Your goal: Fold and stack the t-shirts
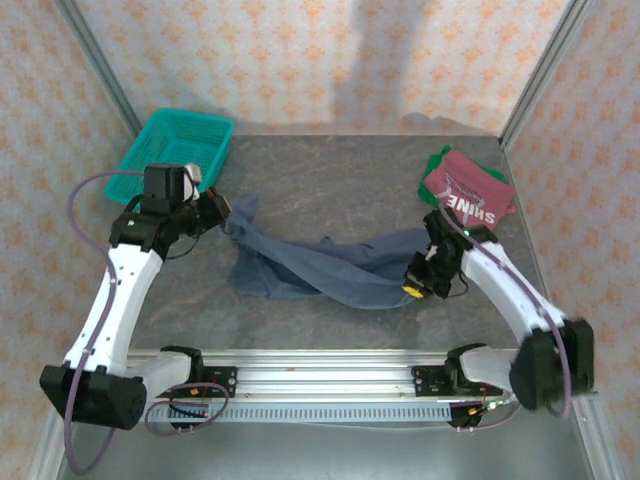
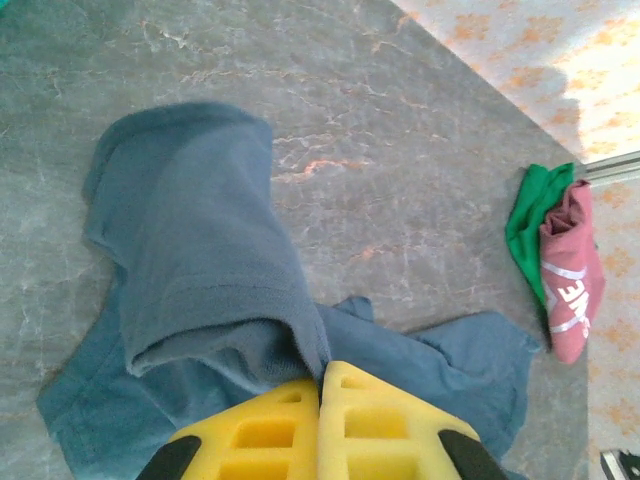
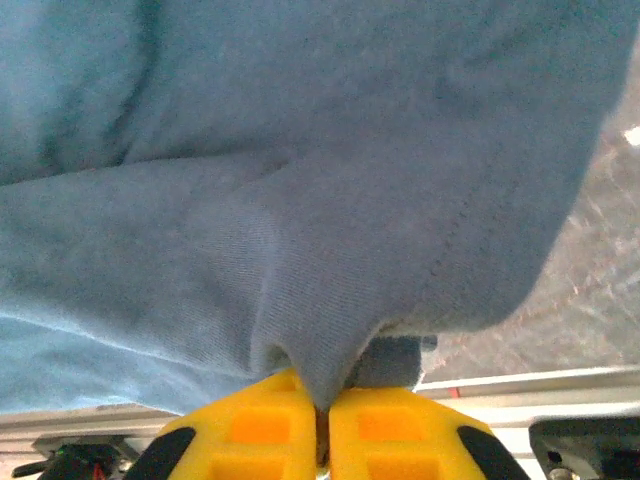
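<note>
Your left tool and right tool each pinch an end of the slate-blue t-shirt, slung limp across the middle of the table; it's light, floppy cloth, best held at hemmed edges.

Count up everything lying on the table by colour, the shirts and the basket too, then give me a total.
Slate-blue cloth t-shirt: 1
Dark red cloth t-shirt with white SHINE lettering: 1
Green cloth t-shirt: 1
Teal plastic mesh basket: 1
Total: 4
</note>
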